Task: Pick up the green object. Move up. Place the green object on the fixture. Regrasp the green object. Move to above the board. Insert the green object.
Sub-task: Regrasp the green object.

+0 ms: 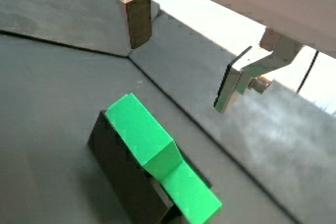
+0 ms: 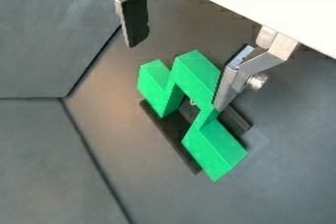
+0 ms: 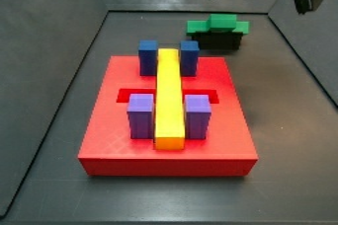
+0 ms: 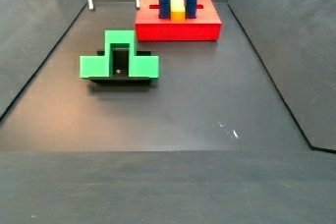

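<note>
Green object (image 4: 118, 63) rests on the fixture (image 4: 121, 81); empty tool (image 2: 178, 46) hovers above, fingers wide apart; next, seemingly, descend and regrasp.

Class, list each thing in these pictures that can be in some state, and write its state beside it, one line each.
Hand: open, empty, above the green block.
Green block: resting on the fixture, not held.
Fixture: on the floor beyond the board, carrying the green block.
Board: on the floor, its crosswise recess unfilled.
Yellow bar: lying along the board between the blue and purple blocks.
</note>
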### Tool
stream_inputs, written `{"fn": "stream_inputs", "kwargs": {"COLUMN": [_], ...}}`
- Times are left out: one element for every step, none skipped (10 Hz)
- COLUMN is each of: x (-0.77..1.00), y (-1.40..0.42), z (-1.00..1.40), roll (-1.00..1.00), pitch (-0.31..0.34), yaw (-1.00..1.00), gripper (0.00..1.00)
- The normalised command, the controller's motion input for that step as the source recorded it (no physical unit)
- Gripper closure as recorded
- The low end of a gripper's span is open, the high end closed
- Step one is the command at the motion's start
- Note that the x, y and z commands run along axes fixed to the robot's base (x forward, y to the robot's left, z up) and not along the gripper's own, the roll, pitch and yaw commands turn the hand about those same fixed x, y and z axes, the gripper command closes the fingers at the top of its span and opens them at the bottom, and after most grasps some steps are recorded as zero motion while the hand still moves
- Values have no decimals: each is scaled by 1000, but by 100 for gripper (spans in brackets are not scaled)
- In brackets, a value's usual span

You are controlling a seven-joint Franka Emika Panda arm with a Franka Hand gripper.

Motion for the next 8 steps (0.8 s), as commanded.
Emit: {"fn": "stream_inputs", "kwargs": {"x": [129, 194, 160, 217, 260, 323, 237, 129], "y": [-217, -191, -123, -146, -117, -103, -46, -3], "z": [-263, -243, -209, -77, -49, -29, -54, -134], "roll": [654, 57, -114, -114, 89, 531, 803, 851], "pitch": [0, 0, 0, 0, 0, 51, 117, 160], "yaw": [194, 180, 140, 3, -23, -206, -289, -440], "gripper": [0, 0, 0, 0, 0, 0, 0, 0]}}
